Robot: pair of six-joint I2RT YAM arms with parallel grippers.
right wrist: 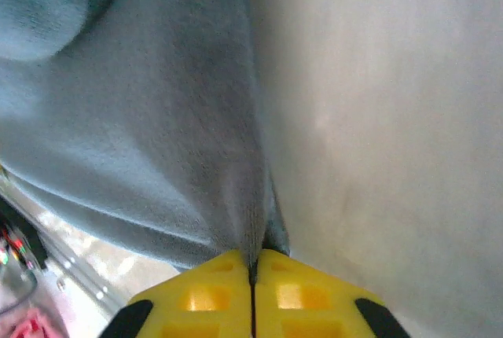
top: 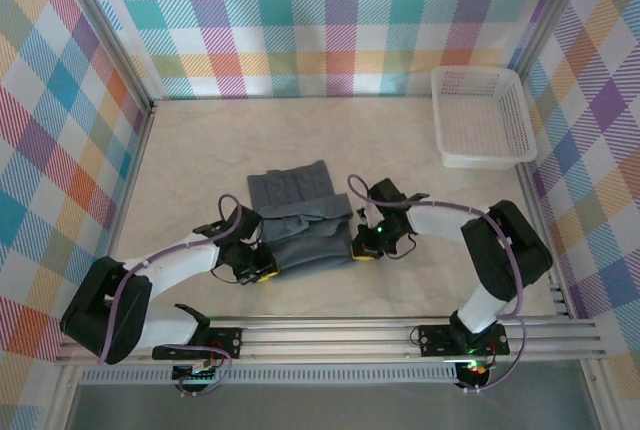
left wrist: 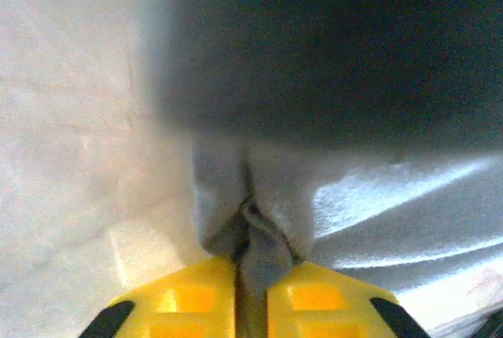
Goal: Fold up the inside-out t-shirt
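Pinching the t-shirt (top: 300,212) at both near corners, left gripper (top: 263,272) and right gripper (top: 362,251) each clenched on cloth, low on table (top: 190,160).

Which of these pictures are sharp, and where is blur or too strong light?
Top external view: sharp, evenly lit t-shirt. Left wrist view: upper cloth a dark blur, fabric by the left pincer glaringly bright. Right wrist view: soft focus, pale table.
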